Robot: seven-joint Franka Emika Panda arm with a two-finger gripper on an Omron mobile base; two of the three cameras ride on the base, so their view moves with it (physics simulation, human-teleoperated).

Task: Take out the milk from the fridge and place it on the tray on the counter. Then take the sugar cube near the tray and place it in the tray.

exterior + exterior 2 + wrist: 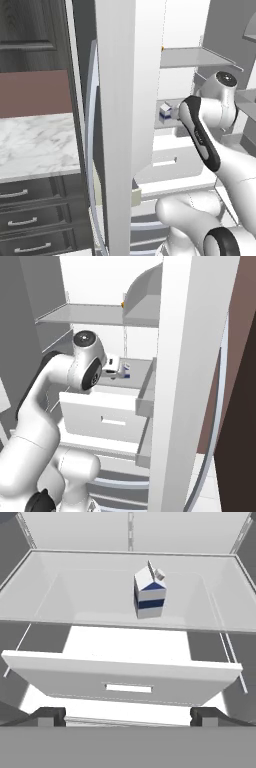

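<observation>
From the left base view, I see the fridge standing open, tall and white and smooth. The milk sits deep inside it on a pale shelf, a small boxy carton with a dark blue band. My white arm reaches in toward it. To the left of the fridge is the counter, white marble with grey veins, over dark drawers with silver handles.

From the right base view, the milk stands just past my hand, still on its shelf. A white drawer with a flat front sticks out below the shelf.

From the hand view, the milk stands upright on a clear, glassy shelf, up and a bit right of the middle. It has a slanted top with a little cap. My gripper is spread wide and holds nothing. Its two dark tips sit low, well apart from the carton.

I think my job now is to get to the milk. I should go forward over the drawer front, keep my fingers wide, and line them up on the carton's flat sides. Then I should squeeze softly near the middle band, because a light carton can tip.
</observation>
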